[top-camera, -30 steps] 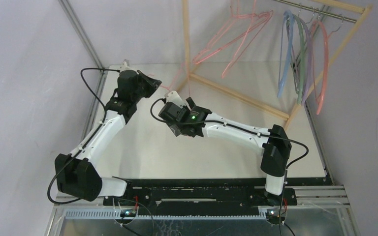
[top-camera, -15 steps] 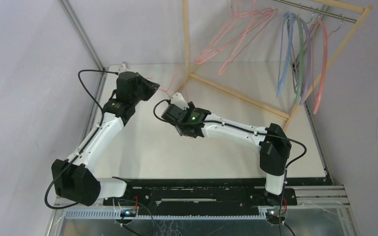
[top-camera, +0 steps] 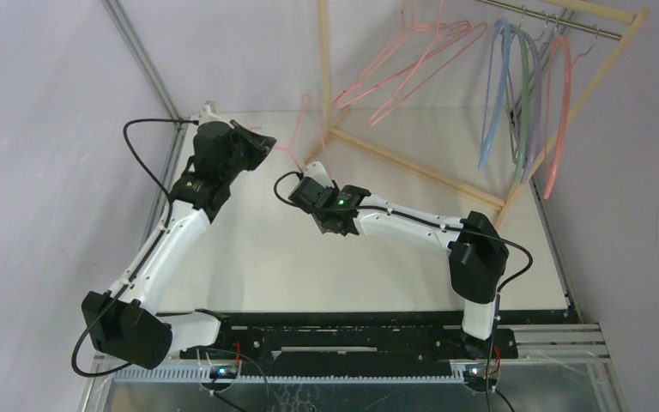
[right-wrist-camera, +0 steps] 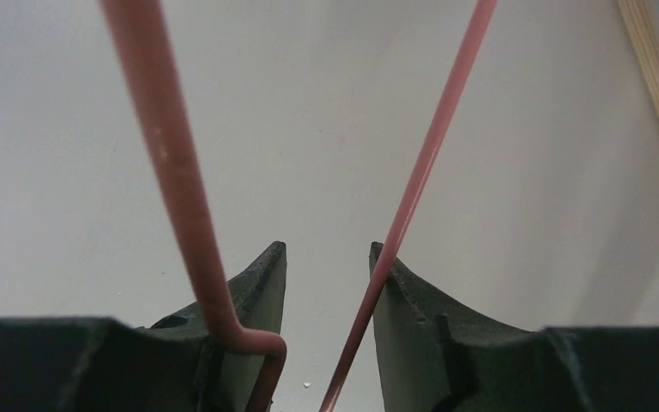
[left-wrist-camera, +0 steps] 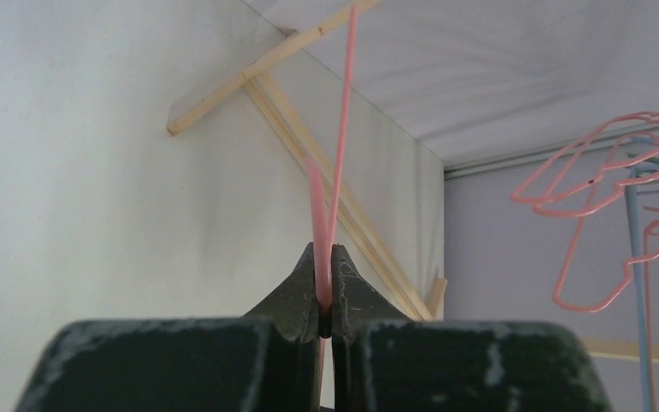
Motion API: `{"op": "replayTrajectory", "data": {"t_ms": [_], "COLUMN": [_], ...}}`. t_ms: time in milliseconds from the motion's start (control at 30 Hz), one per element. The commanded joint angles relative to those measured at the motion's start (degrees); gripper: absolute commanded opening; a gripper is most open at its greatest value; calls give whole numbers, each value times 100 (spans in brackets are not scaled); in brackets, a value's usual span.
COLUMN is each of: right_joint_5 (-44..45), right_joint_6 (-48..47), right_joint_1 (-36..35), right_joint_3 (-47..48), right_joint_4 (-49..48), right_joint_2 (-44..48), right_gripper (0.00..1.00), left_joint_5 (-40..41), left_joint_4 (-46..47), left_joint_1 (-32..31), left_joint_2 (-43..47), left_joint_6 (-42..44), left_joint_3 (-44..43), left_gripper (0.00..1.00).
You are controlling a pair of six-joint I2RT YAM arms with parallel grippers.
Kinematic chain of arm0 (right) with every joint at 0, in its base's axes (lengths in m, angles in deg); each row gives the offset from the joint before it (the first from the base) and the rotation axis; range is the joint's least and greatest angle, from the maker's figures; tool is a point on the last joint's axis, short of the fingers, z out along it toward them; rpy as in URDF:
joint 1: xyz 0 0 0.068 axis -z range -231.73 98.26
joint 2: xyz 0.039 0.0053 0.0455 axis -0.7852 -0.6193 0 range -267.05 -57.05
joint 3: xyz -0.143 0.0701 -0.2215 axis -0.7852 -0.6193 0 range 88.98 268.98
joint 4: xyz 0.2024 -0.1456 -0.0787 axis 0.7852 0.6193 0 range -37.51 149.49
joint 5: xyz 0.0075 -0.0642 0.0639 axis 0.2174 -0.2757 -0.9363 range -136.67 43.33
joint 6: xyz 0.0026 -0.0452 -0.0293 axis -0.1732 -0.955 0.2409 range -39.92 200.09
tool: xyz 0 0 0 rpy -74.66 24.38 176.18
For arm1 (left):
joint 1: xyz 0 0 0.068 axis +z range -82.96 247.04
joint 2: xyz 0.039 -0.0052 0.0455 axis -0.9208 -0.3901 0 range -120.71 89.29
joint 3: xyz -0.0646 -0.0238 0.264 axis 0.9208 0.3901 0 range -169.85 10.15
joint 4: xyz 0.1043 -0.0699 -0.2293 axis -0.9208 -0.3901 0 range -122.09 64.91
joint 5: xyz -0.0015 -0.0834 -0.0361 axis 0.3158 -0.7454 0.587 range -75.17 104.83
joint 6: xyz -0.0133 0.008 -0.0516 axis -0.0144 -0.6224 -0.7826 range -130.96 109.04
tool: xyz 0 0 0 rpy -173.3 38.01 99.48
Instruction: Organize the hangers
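My left gripper (top-camera: 262, 144) is shut on a thin pink wire hanger (top-camera: 285, 155), which it holds off the table near the rack's front post. In the left wrist view the jaws (left-wrist-camera: 324, 287) pinch the pink wire (left-wrist-camera: 336, 154). My right gripper (top-camera: 307, 178) is open just right of it. In the right wrist view two bars of the same hanger (right-wrist-camera: 412, 197) pass between its open fingers (right-wrist-camera: 326, 251), and one bar touches the right finger. Other pink hangers (top-camera: 412, 60) hang on the rail. Blue, grey-green, lilac and salmon hangers (top-camera: 523, 94) hang further right.
The pale wooden rack frame (top-camera: 412, 163) stands on the table's far half, its upright post (top-camera: 324, 60) close behind both grippers. The metal rail (top-camera: 558, 21) runs along the top right. A metal corner strut (top-camera: 142, 60) stands at the far left.
My left gripper has lifted and drawn the pink hanger up and towards the far left. My right wrist has sunk slightly. The pink hangers on the rail have swung.
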Motion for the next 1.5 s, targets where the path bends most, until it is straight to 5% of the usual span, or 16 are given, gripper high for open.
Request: {"op": "replayTrajectory", "data": {"t_ms": [0,67,100,300,700,933,1100,1467], "right_joint_5": [-50,-40,-8,234,-292,-342,303,-270], "right_joint_6": [-42,-31,-40,-81,-21,-196,-418,-419], "right_joint_1": [166,172,176,162,347,247,-77,-57], "right_joint_3": [-156,-280,-343,-590,-606,-476,-265,-429], "right_joint_4": [-287,-446,-511,-801,-853,-867,-824,-995], "right_joint_2": [278,434,507,770,804,714,595,722], "right_gripper": [0,0,0,0,0,0,0,0], "left_joint_5": [-153,-314,-403,-315,-277,-210,-247,-333], "left_joint_4": [236,411,478,660,584,620,613,590], "left_joint_1": [1,6,3,8,8,14,10,10], "left_joint_2": [308,359,378,633,770,818,655,578], "left_joint_6": [72,119,157,134,431,452,345,366], "left_joint_3": [-19,139,209,627,485,577,550,892], "left_gripper": [6,29,32,7,14,0,0,0]}}
